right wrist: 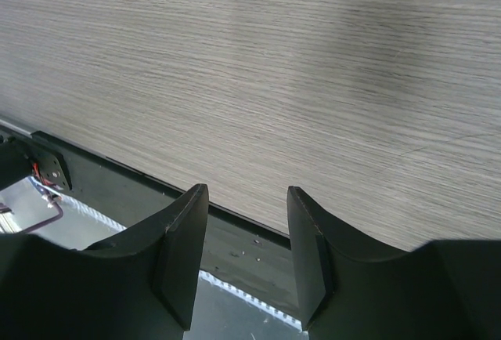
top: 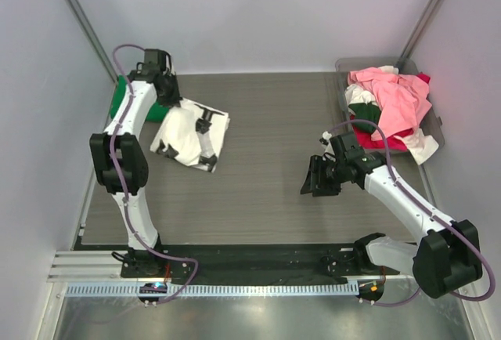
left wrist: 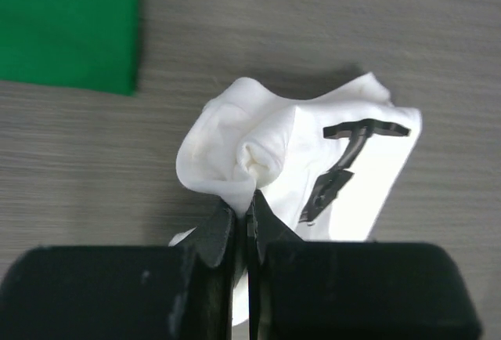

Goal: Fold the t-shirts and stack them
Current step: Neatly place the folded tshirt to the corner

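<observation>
A white t-shirt with black print lies folded on the left of the table. My left gripper is shut on a pinch of its cloth at the far corner. In the left wrist view the white t-shirt bunches up from the shut gripper. A bright green t-shirt lies at the far left edge, partly hidden by my left arm; it also shows in the left wrist view. My right gripper is open and empty over bare table, as the right wrist view shows.
A grey tray at the far right holds a pile of pink, white, red and dark green t-shirts. Grey walls close in both sides. A black rail runs along the near table edge.
</observation>
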